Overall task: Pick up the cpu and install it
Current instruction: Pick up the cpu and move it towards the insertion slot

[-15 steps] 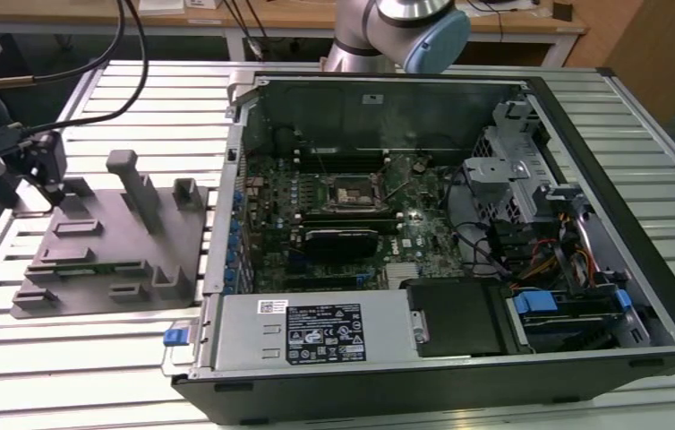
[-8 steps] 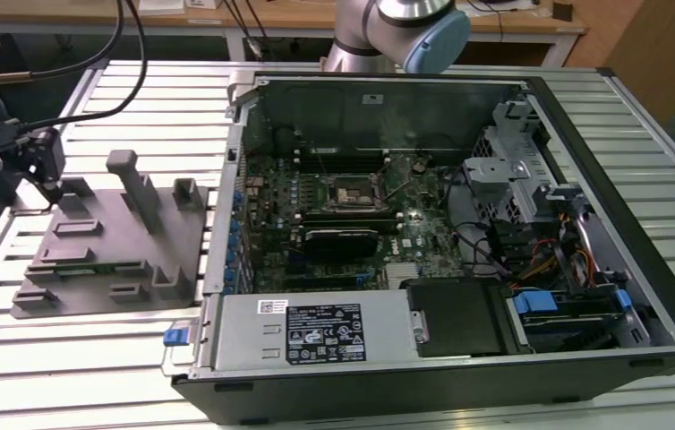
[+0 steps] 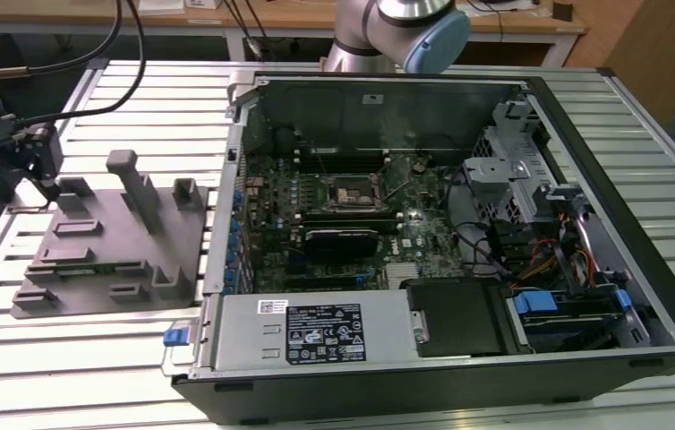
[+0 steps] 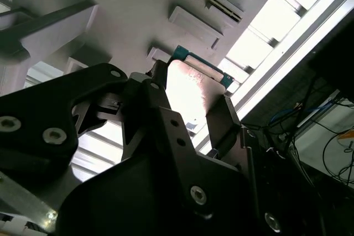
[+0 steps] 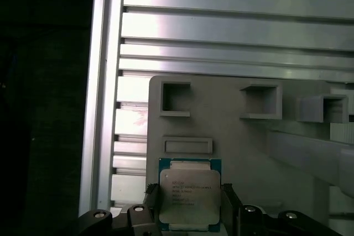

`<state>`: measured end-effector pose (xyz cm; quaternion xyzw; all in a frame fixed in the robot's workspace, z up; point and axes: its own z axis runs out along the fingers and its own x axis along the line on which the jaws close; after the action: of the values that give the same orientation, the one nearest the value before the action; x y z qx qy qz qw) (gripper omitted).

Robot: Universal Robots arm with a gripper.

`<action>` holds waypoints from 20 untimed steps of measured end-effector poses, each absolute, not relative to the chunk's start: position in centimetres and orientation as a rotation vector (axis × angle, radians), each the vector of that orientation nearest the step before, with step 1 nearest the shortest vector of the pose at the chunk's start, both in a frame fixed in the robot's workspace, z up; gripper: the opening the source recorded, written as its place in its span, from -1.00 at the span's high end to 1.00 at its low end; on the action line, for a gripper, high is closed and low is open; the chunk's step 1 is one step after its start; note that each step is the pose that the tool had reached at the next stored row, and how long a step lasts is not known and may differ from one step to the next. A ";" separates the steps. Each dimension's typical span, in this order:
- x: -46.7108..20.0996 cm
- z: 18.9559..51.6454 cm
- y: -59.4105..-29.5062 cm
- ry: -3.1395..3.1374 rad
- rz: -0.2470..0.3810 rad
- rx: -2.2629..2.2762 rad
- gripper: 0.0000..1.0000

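Observation:
The cpu [image 5: 189,194], a small square chip with a pale silver top and green rim, sits between my gripper's [image 5: 189,202] two dark fingers [image 5: 152,200], which press on its opposite edges. In the second wrist view the cpu [image 4: 191,81] shows from the side, clamped in the gripper [image 4: 191,98] just over the grey fixture [image 4: 110,20]. In the exterior view the gripper [image 3: 46,184] hangs over the far left corner of the fixture [image 3: 98,260]. The motherboard's dark square socket [image 3: 350,191] lies inside the open computer case [image 3: 576,215], well away to the exterior view's right.
Upright grey blocks [image 3: 137,184] rise from the fixture beside the gripper. Both stand on a ribbed aluminium table [image 3: 98,358]. Black cables [image 3: 123,63] run across the table's back left. The arm's base [image 3: 386,36] stands behind the case.

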<state>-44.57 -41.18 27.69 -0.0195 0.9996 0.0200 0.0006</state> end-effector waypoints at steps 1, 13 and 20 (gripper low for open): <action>-44.6 27.7 -41.2 3.139 0.063 -0.061 -0.06; -44.6 28.9 -41.2 3.139 0.063 -0.061 -0.06; -44.6 30.4 -41.1 3.139 0.063 -0.061 -0.06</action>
<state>-44.57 -41.12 30.40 -0.0195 0.9996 0.0201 0.0006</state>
